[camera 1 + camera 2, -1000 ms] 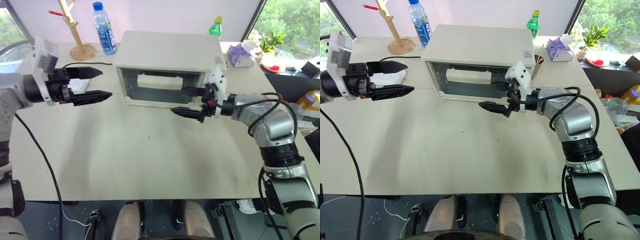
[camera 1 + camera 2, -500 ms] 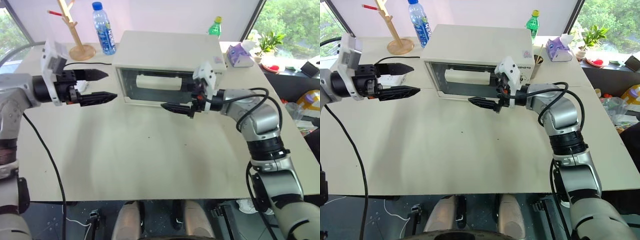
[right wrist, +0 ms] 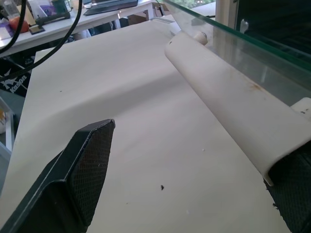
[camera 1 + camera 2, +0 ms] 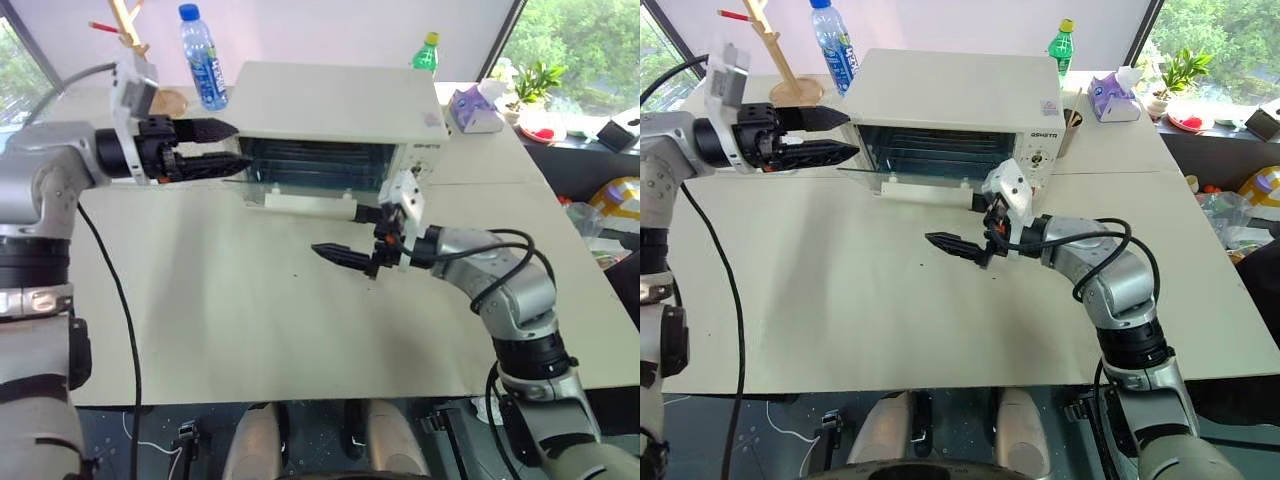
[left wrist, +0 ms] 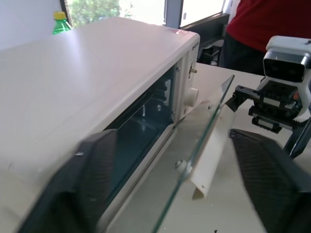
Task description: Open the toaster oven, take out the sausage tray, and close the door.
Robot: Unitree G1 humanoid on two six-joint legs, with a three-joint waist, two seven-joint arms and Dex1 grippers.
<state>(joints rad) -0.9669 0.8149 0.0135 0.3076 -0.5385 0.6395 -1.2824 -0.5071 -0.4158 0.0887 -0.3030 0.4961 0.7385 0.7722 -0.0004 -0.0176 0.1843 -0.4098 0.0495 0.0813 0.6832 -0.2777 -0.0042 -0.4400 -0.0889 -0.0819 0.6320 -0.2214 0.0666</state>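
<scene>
- Since a second ago the door (image 4: 300,183) has swung down from shut to about halfway, sticking out from the front of the toaster oven (image 4: 340,120), and both arms have shifted.
- Wire racks show inside the open cavity; I cannot make out the sausage tray.
- Right gripper (image 4: 345,235) has drawn back toward the robot with the bar handle (image 4: 310,204); one finger lies under the handle's right end, the other (image 4: 335,254) points left, low over the bare surface (image 4: 250,310); fingers spread wide.
- Left gripper (image 4: 222,148) reaches level across the oven's left front corner, just above the door's left edge, fingers narrower than before, gripping nothing.
- Behind the oven stand a blue-capped water bottle (image 4: 201,56), a wooden stand (image 4: 135,40), a green bottle (image 4: 427,52) and a tissue box (image 4: 477,108).
- Open surface lies in front of the door.
</scene>
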